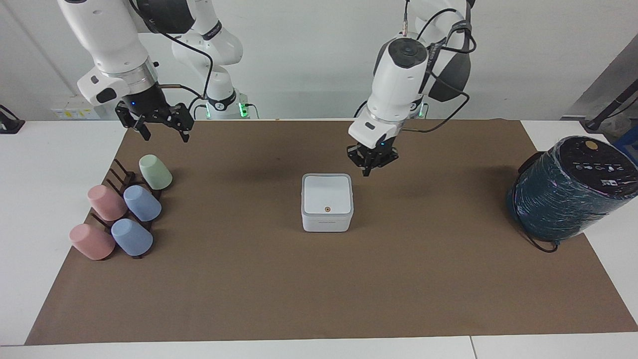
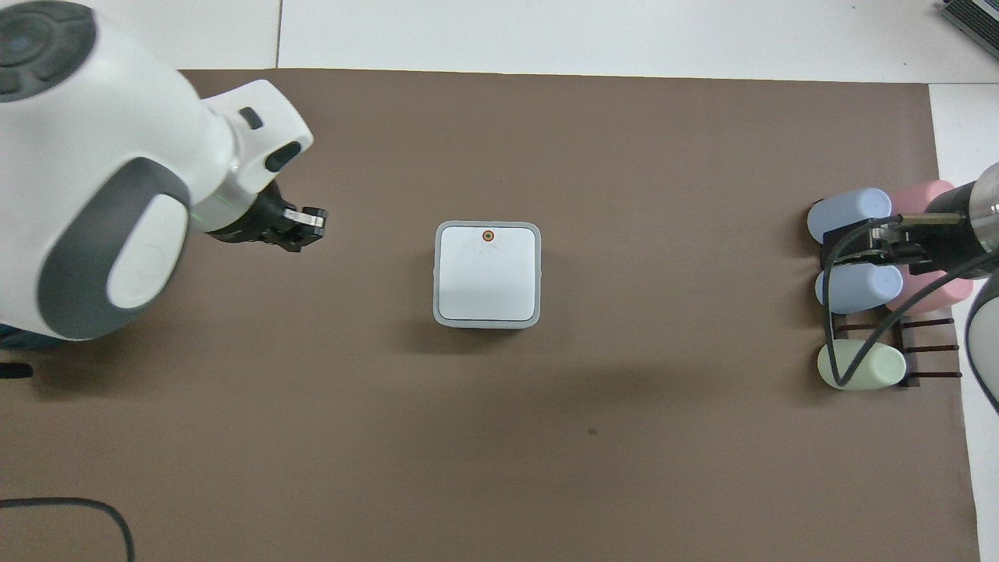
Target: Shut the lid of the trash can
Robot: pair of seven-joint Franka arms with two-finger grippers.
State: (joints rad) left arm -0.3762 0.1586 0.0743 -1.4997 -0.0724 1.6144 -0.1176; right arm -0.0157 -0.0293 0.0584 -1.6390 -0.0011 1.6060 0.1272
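Note:
The white square trash can (image 1: 326, 223) stands mid-mat, and its rim shows in the overhead view (image 2: 437, 273). Its lid (image 1: 326, 192) lies flat and closed on the box, orange dot facing up; it also shows in the overhead view (image 2: 488, 277). My left gripper (image 1: 368, 170) is shut and empty. It hangs above the mat beside the can, toward the left arm's end, clear of the lid, and appears in the overhead view (image 2: 314, 225) too. My right gripper (image 1: 163, 133) is open and empty, waiting in the air over the cup rack (image 2: 870, 243).
A dark rack (image 1: 119, 179) with pink, blue and green cups (image 1: 142, 203) sits at the right arm's end. A big dark teal wrapped cylinder (image 1: 568, 194) with a cable stands at the left arm's end. A brown mat (image 1: 319, 289) covers the table.

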